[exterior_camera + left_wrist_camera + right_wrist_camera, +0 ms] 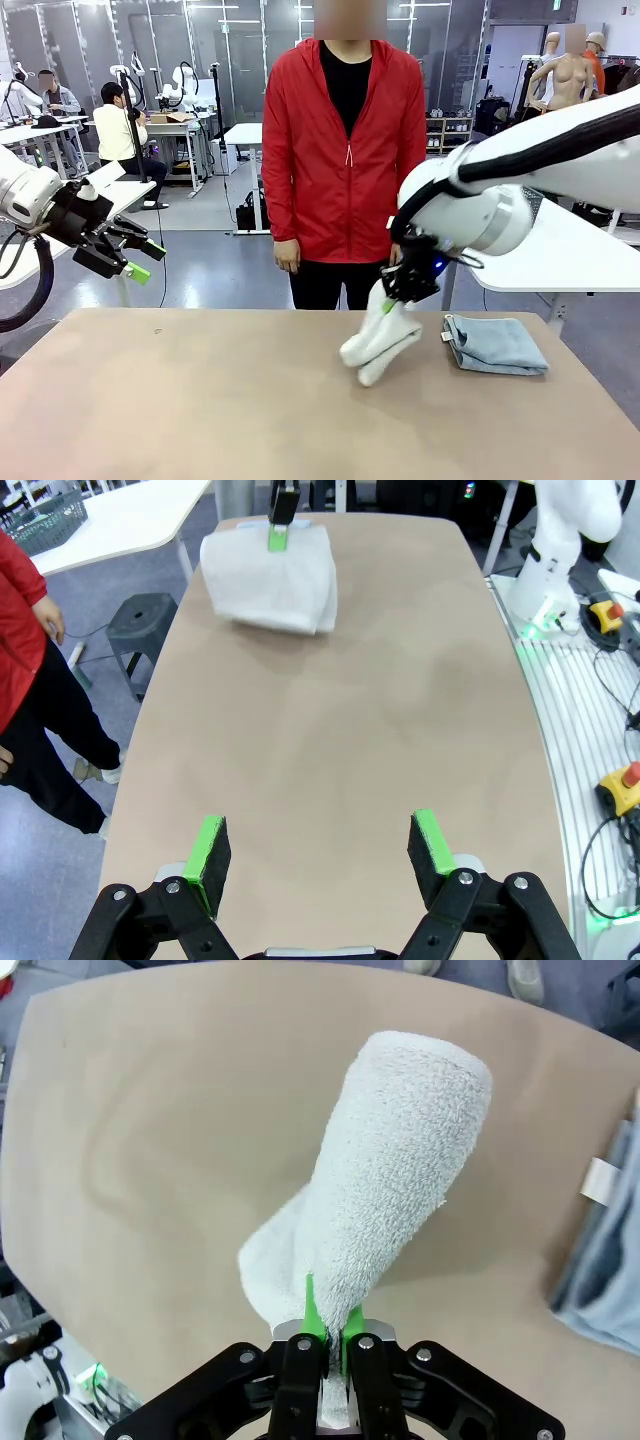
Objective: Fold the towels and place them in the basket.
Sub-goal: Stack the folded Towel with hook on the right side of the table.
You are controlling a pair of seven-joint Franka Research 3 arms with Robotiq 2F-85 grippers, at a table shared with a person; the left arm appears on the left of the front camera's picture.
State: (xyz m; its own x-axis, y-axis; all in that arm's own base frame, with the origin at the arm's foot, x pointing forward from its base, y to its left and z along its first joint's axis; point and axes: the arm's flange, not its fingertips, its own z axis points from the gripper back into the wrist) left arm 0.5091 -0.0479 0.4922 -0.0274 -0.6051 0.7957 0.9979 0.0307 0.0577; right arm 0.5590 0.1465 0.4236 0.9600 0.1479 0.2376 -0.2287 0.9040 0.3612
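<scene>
Cream towel above table, blue towel beside.

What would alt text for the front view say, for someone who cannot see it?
The right gripper is shut on a folded cream-white towel, holding it just above the tan table, beside a folded light blue towel lying flat. The left gripper hangs open at the left edge, and a person in a red jacket stands at the far side.

Front camera looks across the table at a person; both wrist cameras look down, sharing the cream towel.
</scene>
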